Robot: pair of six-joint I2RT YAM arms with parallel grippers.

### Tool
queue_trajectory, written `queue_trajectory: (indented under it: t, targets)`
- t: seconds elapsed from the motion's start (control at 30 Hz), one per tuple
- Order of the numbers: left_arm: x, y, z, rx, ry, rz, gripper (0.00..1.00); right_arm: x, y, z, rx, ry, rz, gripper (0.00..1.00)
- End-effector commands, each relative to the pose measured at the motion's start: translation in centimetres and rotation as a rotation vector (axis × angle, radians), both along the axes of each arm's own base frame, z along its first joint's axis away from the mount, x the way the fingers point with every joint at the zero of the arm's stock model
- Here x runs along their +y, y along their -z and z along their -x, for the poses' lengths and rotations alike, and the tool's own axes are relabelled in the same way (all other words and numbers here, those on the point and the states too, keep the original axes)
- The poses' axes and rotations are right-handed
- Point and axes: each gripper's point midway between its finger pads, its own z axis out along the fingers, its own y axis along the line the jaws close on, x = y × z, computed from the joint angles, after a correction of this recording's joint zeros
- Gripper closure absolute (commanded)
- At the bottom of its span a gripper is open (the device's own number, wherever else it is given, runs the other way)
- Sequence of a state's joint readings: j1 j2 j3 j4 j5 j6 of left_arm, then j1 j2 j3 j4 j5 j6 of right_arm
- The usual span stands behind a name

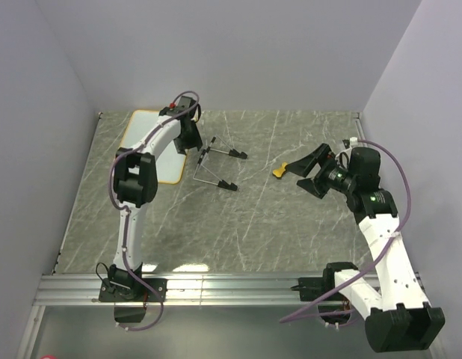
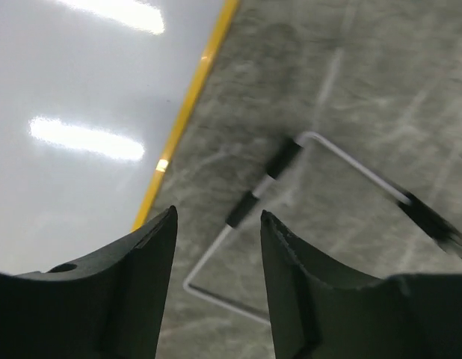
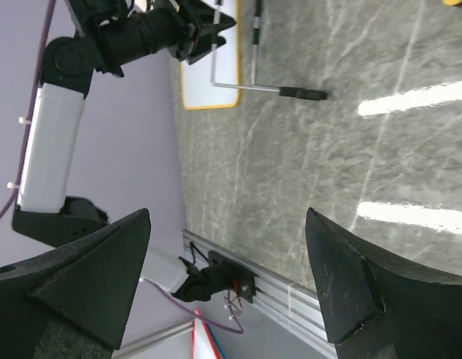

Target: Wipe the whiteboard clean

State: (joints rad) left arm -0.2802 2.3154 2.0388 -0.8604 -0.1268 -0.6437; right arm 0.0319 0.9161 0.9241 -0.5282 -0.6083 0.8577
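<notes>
- The whiteboard (image 1: 141,129) lies flat in the far-left corner of the desk (image 1: 276,224), with its long side running away from me and my left arm reaching across it.
- On my left wrist feed the whiteboard's (image 2: 81,97) face reads plain white under two streaks of lamp glare. Its yellow rim cuts diagonally across the picture.
- My left pincer (image 1: 193,147) sits over the board's right edge, on the side nearest the wire stand (image 1: 216,166).
- From the wrist, the left pincer (image 2: 217,224) is spread a moderate way with nothing between the fingers. Through the gap I see the desk (image 2: 350,90) and one black-sleeved bar of the wire stand (image 2: 279,161).
- I cannot tell whether the left fingertips touch the desk or the board.
- My right pincer (image 1: 300,173) is well across the desk from the board. It points left and is spread wide, and the small yellow eraser (image 1: 280,170) lies just beyond its tips.
- On the right wrist feed the right pincer (image 3: 227,217) is spread wide and holds nothing. Far past it I see the whiteboard (image 3: 208,82), the wire stand (image 3: 253,86) beside it and bare desk (image 3: 328,164) between.
</notes>
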Motion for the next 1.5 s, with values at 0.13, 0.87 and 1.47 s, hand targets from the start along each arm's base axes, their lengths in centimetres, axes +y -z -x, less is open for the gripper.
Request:
queue_trajectory:
  t: [0.13,0.87,1.47]
  targets:
    - [2.8,-1.9,1.3,0.065,-0.095,-0.077,0.5,1.6,-3.6,1.3,-0.092,-0.064,-0.079,0.09]
    - [2.3,9.6,22.5,0.459,-0.143,0.059,1.0,1.8,-4.9,4.3,-0.161,-0.086,-0.055,0.09]
    - [-12.7,-4.0,47.1,0.667,0.375,0.247,1.0,2.2,-5.4,5.8,-0.171,-0.116,-0.063,0.09]
